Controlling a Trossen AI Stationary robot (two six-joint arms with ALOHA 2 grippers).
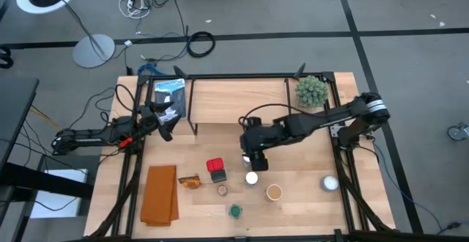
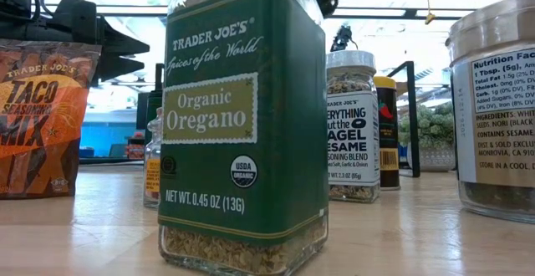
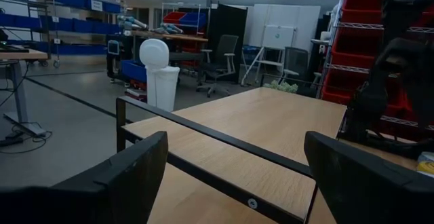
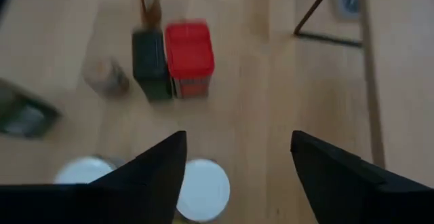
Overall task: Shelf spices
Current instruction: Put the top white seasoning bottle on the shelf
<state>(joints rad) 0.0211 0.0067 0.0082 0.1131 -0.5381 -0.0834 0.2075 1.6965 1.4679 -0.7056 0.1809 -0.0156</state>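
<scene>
The spices stand in a loose group on the near half of the table: a red tin [image 1: 215, 166] [image 4: 190, 58] with a dark tin [image 4: 150, 64] beside it, a white-capped jar [image 1: 251, 177] [image 4: 203, 190], a tan-lidded jar [image 1: 273, 191] and a green-lidded oregano jar [image 1: 234, 210] [image 2: 242, 125]. The shelf [image 1: 234, 99] [image 3: 271, 125] stands on black legs at the far side. My right gripper [image 1: 256, 159] [image 4: 237, 163] hovers open above the table, just beyond the white-capped jar. My left gripper [image 1: 167, 125] [image 3: 234, 176] waits open by the shelf's left end.
A taco seasoning packet [image 1: 189, 182] [image 2: 42, 117] and an orange cloth [image 1: 160, 194] lie near the left. A white dome [image 1: 330, 183] sits at the right, a spiky green plant ball [image 1: 311, 89] on the far right corner. A blue packet [image 1: 168, 92] lies beside the shelf.
</scene>
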